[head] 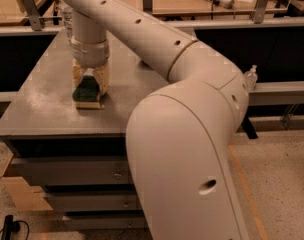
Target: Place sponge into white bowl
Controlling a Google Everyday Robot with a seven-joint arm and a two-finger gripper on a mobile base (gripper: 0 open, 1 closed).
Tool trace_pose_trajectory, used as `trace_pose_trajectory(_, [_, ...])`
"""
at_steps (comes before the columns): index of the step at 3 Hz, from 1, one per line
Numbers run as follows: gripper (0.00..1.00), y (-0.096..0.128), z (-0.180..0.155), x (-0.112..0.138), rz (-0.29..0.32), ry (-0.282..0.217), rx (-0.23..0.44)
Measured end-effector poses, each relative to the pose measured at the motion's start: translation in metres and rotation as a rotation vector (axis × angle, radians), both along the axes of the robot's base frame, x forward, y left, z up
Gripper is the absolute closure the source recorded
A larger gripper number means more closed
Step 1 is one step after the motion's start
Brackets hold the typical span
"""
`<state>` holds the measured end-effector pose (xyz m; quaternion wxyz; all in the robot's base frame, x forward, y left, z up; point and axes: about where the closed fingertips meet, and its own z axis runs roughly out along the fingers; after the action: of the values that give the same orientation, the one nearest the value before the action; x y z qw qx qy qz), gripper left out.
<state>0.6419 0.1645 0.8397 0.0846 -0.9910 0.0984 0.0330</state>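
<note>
The sponge [87,95], dark green on top over pale yellow foam, lies on the grey table [42,104] near its front left. My gripper [90,84] comes straight down on it, with one finger on each side of the sponge, closed against it. The sponge still rests on the table top. The white bowl does not show in this view; my arm [157,39] covers much of the table's right and back parts.
A clear bottle [67,16] stands at the table's back left, behind my wrist. A small pump bottle [250,76] sits on a ledge to the right. The table's front edge runs just below the sponge, with drawers [67,171] underneath. Benches stand behind.
</note>
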Motion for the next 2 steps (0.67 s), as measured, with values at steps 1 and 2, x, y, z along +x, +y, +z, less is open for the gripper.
trace_pose_trajectory(1, [1.00,-0.042,0.053,0.026,-0.191,-0.197,0.001])
trace_pose_trajectory(2, [1.00,-0.078,0.107,0.040,-0.349,-0.414,0.011])
